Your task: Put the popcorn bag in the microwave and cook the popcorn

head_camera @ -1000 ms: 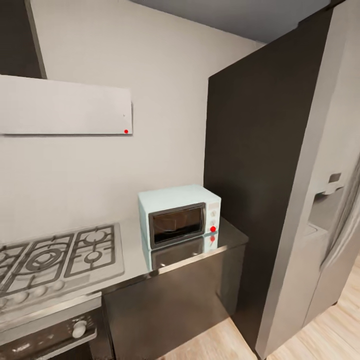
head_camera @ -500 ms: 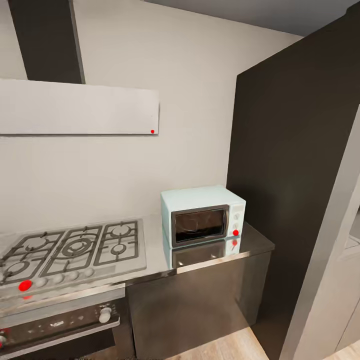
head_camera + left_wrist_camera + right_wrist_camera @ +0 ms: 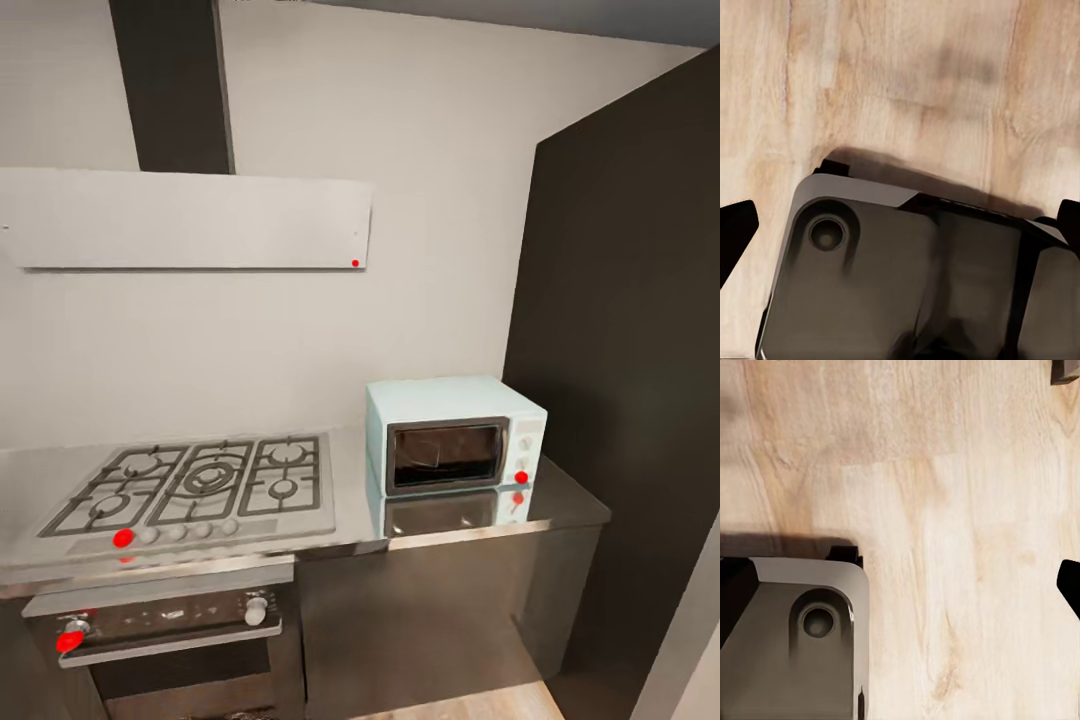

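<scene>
The pale mint-blue microwave (image 3: 455, 447) stands on the grey countertop (image 3: 560, 505) at its right end, against the wall. Its dark glass door is shut and a red light (image 3: 521, 477) glows under its two white knobs. The popcorn bag is out of view. In the left wrist view my left gripper (image 3: 900, 225) hangs open over the wood floor, its dark fingertips (image 3: 735, 229) far apart. My right gripper (image 3: 900, 585) is also open above the floor, with nothing between its fingertips (image 3: 1069, 585).
A steel gas hob (image 3: 200, 485) lies left of the microwave, with an oven (image 3: 165, 625) below and a white hood (image 3: 185, 218) above. A tall dark fridge (image 3: 625, 380) closes the right side. My own grey base (image 3: 900, 277) shows under both wrists.
The whole head view has swung, so the microwave and hob sit further right in the picture. The fridge at the right has partly left the picture. The things themselves have not moved.
</scene>
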Available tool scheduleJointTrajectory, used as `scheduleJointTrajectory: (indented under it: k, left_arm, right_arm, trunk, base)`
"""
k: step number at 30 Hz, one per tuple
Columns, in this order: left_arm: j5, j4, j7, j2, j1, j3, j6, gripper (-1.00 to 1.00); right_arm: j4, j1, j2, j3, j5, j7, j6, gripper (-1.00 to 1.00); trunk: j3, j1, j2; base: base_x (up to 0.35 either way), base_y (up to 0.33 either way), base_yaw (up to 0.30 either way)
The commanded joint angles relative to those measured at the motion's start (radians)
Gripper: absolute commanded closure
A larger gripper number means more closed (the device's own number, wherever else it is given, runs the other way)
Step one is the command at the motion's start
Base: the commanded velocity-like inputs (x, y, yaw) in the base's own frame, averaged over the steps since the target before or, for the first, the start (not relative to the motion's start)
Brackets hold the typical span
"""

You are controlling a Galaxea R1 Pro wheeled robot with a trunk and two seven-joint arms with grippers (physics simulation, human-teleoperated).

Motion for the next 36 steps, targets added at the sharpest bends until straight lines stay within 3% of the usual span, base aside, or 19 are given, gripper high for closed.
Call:
scheduleJointTrajectory:
  k: [1, 13, 19, 36]
  left_arm:
    - [0.010, 0.002, -0.004, -0.001, 0.000, -0.008, -0.003, -1.00]
    - [0.010, 0.001, -0.004, -0.001, -0.001, -0.007, -0.003, -1.00]
    - [0.010, 0.001, -0.003, -0.002, -0.001, -0.008, -0.001, -1.00]
    - [0.009, 0.001, 0.000, -0.007, 0.000, -0.007, 0.009, -1.00]
  right_arm:
    - [0.003, -0.001, 0.000, 0.008, -0.004, 0.003, -0.001, -1.00]
    - [0.003, -0.001, 0.000, 0.013, -0.004, 0.003, 0.001, -1.00]
    - [0.003, -0.001, -0.001, 0.013, -0.007, -0.001, -0.008, -1.00]
    - [0.003, -0.001, -0.002, 0.014, -0.007, 0.000, -0.004, -1.00]
  trunk:
    - [0.000, 0.000, 0.000]
    - [0.000, 0.000, 0.000]
    - [0.000, 0.000, 0.000]
    - [0.000, 0.000, 0.000]
  base:
    - [0.000, 0.000, 0.300]
    - [0.000, 0.000, 0.298]
    - [0.000, -0.031, 0.080]
    - [0.057, -0.308, 0.001]
